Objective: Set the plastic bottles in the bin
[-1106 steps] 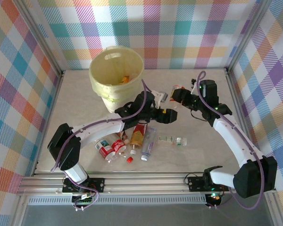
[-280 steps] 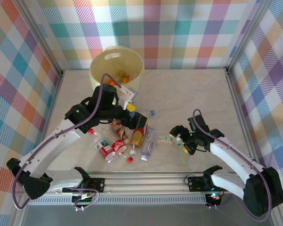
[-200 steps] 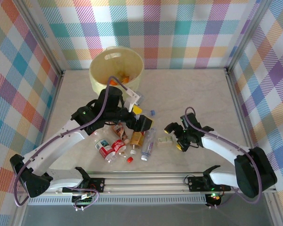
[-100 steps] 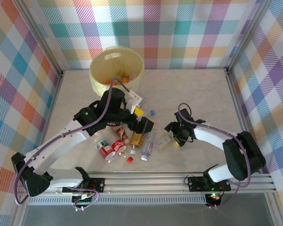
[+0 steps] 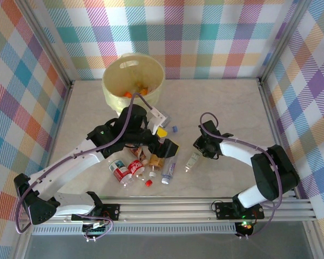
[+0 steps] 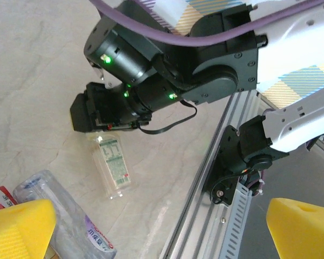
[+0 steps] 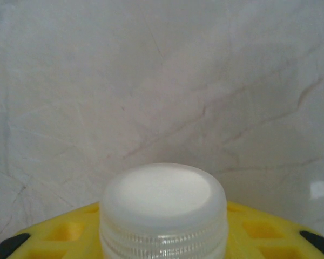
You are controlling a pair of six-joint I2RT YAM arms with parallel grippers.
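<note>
Bottle (image 5: 193, 161) neck hidden inside right jaws, which pinch it; left jaws wide, pads (image 6: 16, 224) cut off.

Clear glossy plastic bottles (image 5: 169, 168), translucent matt bin (image 5: 112, 81), smooth marble-look tabletop (image 5: 227, 102), possibly laminate.

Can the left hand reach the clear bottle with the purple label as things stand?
Probably yes. The left hand is open over the purple-label bottle, nothing lies on it, and the right hand grips the green-label bottle aside.

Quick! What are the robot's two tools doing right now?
Left tool: open, empty.
Right tool: closed on a clear bottle.
</note>
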